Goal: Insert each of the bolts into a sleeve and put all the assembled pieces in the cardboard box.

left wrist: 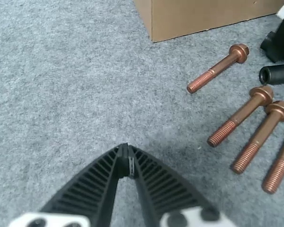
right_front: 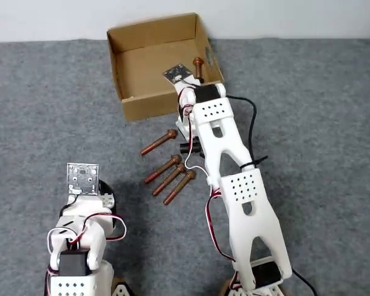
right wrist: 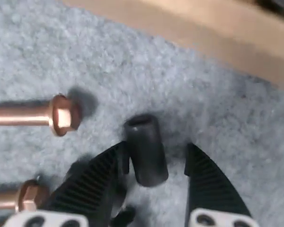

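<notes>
While right claw (right wrist: pixel 157 150) sits spread around the black sleeve (right wrist: pixel 146 156) beside the box (right_front: pixel 145 108), four loose bolts (right_front: pixel 163 169) lie close alongside; left claw (left wrist: pixel 127 150) clenched, empty.

The left arm (right_front: pixel 80 246) sits folded at the high view's lower left, the left gripper (left wrist: pixel 126 160) pinched together at its tips, while the right arm (right_front: pixel 234 179) stretches from lower right toward centre, the right gripper (right wrist: pixel 154 156) spread apart.

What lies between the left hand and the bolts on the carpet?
Nothing: in the left wrist view, the stretch from the left hand to the bolts is bare grey carpet.
</notes>
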`<state>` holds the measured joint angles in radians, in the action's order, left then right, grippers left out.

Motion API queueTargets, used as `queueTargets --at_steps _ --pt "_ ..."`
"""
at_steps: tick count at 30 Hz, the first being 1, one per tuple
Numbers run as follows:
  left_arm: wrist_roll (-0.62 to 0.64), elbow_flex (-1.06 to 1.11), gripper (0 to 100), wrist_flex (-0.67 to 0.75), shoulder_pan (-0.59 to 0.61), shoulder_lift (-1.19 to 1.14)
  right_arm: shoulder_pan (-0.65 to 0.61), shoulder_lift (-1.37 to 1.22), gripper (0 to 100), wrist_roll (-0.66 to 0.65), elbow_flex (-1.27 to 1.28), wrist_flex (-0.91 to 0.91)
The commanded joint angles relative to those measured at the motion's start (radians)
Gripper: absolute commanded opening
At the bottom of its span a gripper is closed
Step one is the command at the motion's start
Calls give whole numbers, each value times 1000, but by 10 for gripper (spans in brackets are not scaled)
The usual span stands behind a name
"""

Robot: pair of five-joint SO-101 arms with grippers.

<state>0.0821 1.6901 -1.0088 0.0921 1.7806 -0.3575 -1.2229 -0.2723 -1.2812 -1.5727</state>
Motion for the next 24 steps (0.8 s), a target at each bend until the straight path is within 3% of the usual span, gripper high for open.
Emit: queueTargets --at_steps 1,7,13,17,24 --pt "-8 -5 6 -12 6 -2 -13 -16 171 -26 -43 33" --pt "-8 -5 6 -12 6 -2 -16 -24 1 -25 -43 21" --pt "-8 -5 6 -12 6 -2 -16 13 9 -15 -114 -107" --pt "-8 -5 6 -12 6 -2 -18 41 9 57 -219 -220" --pt "-8 -5 6 -12 2 -2 -33 163 9 137 -242 -228"
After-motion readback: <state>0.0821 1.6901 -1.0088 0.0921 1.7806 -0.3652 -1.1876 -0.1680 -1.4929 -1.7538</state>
